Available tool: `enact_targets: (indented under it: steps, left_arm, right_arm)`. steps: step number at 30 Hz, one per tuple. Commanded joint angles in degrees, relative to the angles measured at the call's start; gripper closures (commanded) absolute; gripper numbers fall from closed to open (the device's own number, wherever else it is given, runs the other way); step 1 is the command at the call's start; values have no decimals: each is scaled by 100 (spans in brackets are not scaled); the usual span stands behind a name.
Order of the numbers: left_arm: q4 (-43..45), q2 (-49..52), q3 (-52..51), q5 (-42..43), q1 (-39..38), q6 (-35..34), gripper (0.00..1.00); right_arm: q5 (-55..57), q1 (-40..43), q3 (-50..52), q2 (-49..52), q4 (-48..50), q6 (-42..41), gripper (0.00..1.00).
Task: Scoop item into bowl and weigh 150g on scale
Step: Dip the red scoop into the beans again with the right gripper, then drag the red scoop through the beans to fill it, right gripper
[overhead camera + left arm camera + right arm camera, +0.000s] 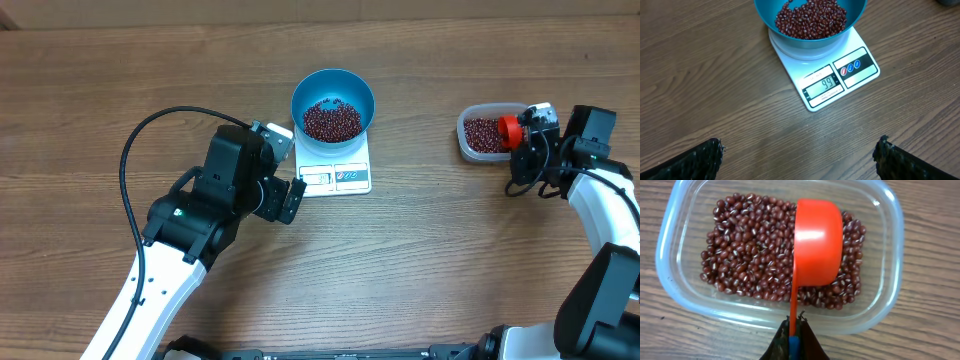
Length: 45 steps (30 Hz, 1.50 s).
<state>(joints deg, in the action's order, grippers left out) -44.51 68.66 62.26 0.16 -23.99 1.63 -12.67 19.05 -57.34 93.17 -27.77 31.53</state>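
beans [332,120] are held in blue bowl [300,95] on scale [335,178], reading seemingly under target. orange scoop [817,242] is clamped by r gripper [794,337] in tub [665,265]; l gripper [799,150] is spread wide, empty. risk: target overshot if a full scoop is dumped.

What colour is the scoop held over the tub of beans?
The scoop is bright orange-red; the right wrist view shows it best.
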Motion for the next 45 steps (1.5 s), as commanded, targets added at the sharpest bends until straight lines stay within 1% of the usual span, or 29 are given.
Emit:
enact_targets:
  steps: [1, 8, 21, 27, 29, 32, 41, 45]
  left_arm:
    - [17, 33, -22, -44, -15, -52, 1]
    - [17, 33, -22, -44, -15, -52, 0]
    - [17, 33, -22, -44, -15, -52, 1]
    - [17, 33, -22, -44, -15, -52, 1]
    - [17, 33, -22, -44, -15, -52, 0]
    - [17, 33, -22, -44, -15, -52, 0]
    - [17, 33, -22, -44, -15, -52, 0]
    - [17, 33, -22, -44, -15, -52, 1]
  right_arm:
    - [-96, -46, 179, 116, -52, 2, 96]
    - [-118, -116, 179, 116, -164, -17, 96]
    - [-114, -715, 179, 116, -197, -15, 96]
    - [-116, -846, 179, 116, -291, -24, 96]
    - [-116, -844, 179, 116, -315, -151, 96]
    - [-278, -844, 179, 116, -369, -304, 96]
    - [-1167, -844, 179, 116, -426, -321, 96]
    - [-1316, -839, 179, 116, -426, -326, 96]
